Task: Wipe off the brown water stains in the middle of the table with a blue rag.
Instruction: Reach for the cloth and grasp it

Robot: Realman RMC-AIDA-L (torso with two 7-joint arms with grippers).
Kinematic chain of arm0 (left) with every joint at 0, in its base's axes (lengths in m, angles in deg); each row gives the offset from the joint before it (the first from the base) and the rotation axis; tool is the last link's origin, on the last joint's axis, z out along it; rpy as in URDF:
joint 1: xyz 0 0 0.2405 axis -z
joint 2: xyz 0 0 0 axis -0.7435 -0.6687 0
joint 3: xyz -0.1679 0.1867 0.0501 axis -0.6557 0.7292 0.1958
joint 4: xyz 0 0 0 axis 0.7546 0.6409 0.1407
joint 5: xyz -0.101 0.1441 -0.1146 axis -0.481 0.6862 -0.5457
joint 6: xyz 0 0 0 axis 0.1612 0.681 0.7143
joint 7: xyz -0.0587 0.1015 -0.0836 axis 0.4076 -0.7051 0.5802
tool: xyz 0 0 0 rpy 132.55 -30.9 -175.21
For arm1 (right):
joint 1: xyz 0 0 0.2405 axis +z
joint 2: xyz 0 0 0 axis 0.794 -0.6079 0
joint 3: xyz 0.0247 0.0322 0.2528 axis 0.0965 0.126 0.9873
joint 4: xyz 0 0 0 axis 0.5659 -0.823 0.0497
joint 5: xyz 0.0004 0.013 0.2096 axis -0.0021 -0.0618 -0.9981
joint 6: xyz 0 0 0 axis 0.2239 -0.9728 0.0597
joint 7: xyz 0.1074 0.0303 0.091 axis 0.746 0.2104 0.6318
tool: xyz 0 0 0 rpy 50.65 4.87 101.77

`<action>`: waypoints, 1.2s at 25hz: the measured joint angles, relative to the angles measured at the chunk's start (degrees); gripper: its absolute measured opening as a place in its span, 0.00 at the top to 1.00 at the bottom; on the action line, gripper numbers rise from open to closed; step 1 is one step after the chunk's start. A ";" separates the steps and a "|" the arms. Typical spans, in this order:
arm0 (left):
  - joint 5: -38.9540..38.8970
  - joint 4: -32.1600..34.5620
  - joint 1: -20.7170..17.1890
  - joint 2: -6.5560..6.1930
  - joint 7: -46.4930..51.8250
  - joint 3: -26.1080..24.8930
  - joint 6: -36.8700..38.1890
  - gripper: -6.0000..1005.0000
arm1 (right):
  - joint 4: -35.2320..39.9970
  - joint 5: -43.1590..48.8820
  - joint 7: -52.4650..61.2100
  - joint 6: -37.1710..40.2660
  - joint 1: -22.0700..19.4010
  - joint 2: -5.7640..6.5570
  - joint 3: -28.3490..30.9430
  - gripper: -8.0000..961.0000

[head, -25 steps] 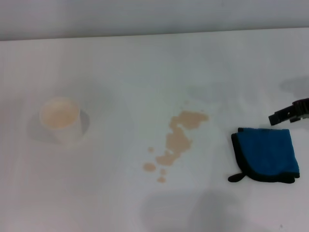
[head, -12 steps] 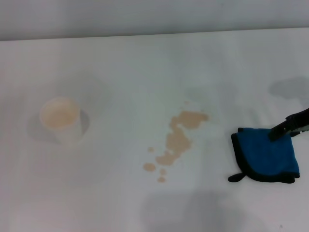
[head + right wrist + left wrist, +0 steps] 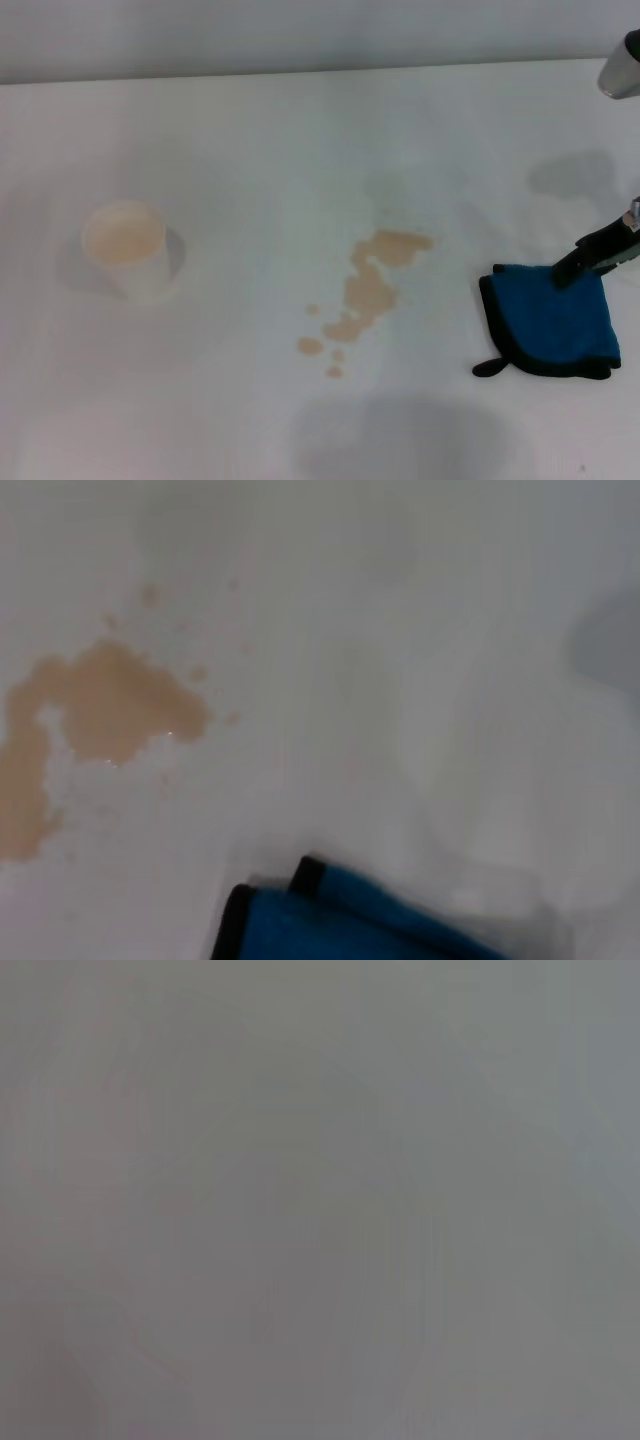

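The blue rag (image 3: 550, 320) lies folded flat on the white table (image 3: 300, 130) at the right, its black loop tab pointing left. The brown water stains (image 3: 370, 285) spread in the middle, left of the rag, with small droplets at their near end. My right gripper (image 3: 577, 266) comes in from the right edge, and its dark tip is over the rag's far right corner. The right wrist view shows the rag's black-edged corner (image 3: 330, 920) and the stains (image 3: 100, 705). My left gripper is out of view.
A white paper cup (image 3: 128, 245) with a tan inside stands at the left. A grey part of the right arm (image 3: 622, 65) shows at the top right corner. The table's far edge meets a grey wall.
My right gripper has come down and forward from behind the rag to its far right corner. A part of the right arm has entered at the top right. The rag and stains have not moved.
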 joint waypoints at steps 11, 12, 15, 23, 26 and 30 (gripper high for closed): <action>-1.00 0.00 0.00 -0.01 -0.10 0.00 0.05 0.14 | -3.63 0.58 1.29 0.87 1.77 0.01 -5.25 0.26; -1.01 -0.01 0.00 -0.01 -0.10 0.00 0.05 0.14 | -4.10 0.60 1.39 1.03 1.92 0.00 -5.76 0.26; -1.03 -0.01 0.00 0.00 -0.13 0.00 0.05 0.14 | -4.75 0.69 1.51 1.25 2.27 0.02 -6.27 0.26; -1.04 -0.01 -0.16 0.10 -0.04 0.00 -0.19 0.14 | -4.94 0.78 1.72 2.54 2.28 -0.01 -6.95 0.28; -1.04 -0.01 -0.22 0.14 -0.03 0.00 -0.31 0.14 | -5.05 0.78 1.49 3.04 2.28 -0.04 -7.06 0.29; -1.04 0.12 -0.13 0.14 0.00 0.00 -0.48 0.14 | -5.17 0.80 1.67 3.16 2.55 0.00 -8.81 0.46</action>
